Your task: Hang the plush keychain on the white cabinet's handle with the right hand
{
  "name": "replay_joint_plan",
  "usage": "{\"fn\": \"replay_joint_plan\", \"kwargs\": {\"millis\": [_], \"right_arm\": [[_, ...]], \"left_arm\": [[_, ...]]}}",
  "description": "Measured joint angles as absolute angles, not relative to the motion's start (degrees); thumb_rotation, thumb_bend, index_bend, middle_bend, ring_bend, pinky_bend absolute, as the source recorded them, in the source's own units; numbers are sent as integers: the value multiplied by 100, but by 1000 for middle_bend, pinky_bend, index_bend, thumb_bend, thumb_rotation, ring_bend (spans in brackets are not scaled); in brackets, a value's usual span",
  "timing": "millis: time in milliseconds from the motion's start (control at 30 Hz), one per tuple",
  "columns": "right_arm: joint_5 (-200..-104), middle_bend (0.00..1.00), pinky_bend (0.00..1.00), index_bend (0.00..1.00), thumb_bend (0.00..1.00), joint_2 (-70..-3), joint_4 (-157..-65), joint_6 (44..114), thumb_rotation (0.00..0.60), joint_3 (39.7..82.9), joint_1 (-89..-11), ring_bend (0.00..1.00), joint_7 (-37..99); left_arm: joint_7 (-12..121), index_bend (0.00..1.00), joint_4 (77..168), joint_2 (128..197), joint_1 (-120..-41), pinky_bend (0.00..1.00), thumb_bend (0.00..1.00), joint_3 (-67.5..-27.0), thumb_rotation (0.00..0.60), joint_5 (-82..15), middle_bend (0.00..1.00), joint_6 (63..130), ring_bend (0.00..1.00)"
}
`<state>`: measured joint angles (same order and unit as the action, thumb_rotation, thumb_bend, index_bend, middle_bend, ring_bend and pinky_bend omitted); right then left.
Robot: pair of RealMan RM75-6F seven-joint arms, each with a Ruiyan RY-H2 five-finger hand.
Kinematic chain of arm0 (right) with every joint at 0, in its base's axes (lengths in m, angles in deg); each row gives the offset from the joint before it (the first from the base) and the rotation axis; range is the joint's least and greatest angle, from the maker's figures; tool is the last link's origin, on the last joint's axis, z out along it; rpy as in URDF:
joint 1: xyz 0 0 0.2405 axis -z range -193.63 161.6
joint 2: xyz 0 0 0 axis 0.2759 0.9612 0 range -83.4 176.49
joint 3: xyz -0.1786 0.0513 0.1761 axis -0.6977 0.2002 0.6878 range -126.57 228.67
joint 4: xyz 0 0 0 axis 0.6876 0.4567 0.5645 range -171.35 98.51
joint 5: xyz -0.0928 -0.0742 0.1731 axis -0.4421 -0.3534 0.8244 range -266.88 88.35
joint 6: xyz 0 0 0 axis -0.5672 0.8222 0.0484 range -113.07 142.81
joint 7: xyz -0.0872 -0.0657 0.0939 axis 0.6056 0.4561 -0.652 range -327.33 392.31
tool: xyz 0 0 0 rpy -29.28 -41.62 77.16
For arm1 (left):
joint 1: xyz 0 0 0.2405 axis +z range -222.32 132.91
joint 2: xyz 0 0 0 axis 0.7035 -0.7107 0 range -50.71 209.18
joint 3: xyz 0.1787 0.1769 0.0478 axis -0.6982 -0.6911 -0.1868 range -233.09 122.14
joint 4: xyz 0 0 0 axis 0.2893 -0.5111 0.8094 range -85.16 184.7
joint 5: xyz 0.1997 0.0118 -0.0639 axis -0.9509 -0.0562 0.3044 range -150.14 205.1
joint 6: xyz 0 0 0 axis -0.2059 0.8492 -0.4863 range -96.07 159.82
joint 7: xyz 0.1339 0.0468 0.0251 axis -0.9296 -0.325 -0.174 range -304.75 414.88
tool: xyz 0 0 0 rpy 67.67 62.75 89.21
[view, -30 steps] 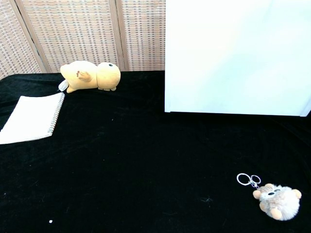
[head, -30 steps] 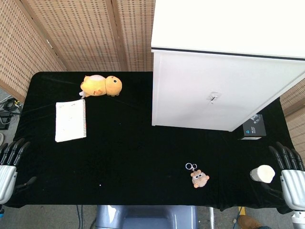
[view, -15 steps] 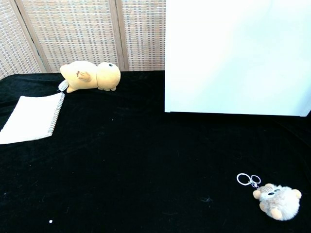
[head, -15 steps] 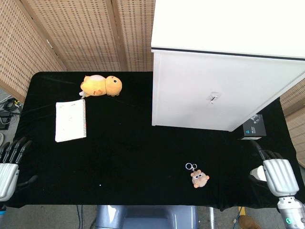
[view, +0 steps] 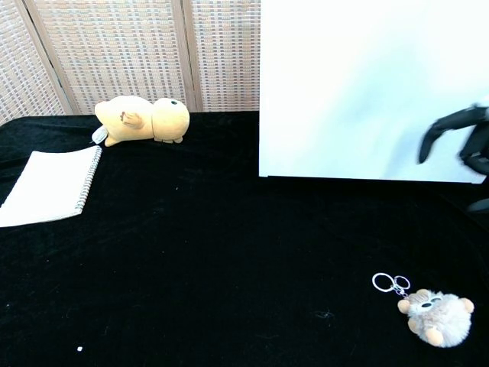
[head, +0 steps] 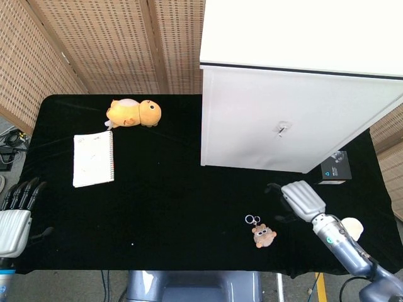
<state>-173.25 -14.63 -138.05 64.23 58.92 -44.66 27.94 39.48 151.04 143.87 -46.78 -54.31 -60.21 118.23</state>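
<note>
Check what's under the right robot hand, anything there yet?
Only black tabletop shows below the right robot hand. The plush keychain lies apart, nearer the front edge, untouched. The cloth directly beneath the palm is bare.

Woven rattan screen panels (head: 94, 38) stand behind a table draped in black cloth (head: 176, 189); grey floor with what may be cables (head: 9, 148) shows at left.

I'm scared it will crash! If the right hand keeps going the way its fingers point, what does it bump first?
Probably the white cabinet's front: the right hand points back and left, towards it. Depth is uncertain.
</note>
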Motion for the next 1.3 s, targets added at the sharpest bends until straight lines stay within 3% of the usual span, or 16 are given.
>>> {"fn": "replay_joint_plan", "kwargs": {"millis": [100, 567, 1300], "right_arm": [[-16977, 882, 1000, 402, 444, -1763, -13698, 6160, 600, 5935, -4690, 852, 2983], [-15801, 897, 1000, 519, 481, -3091, -13139, 5876, 600, 5703, -5132, 852, 4416], [-14346, 903, 1000, 503, 565, -4151, -12369, 6080, 600, 5315, -5533, 854, 5805]], "left_arm": [[3946, 0, 15099, 14395, -4688, 0, 0, -5408, 600, -5962, 0, 11817, 0], [3906, 0, 15058, 14422, -4739, 0, 0, -5343, 600, -5739, 0, 11743, 0], [3957, 0, 15074, 14383, -4785, 0, 0, -5324, 600, -5605, 0, 11701, 0]]}}
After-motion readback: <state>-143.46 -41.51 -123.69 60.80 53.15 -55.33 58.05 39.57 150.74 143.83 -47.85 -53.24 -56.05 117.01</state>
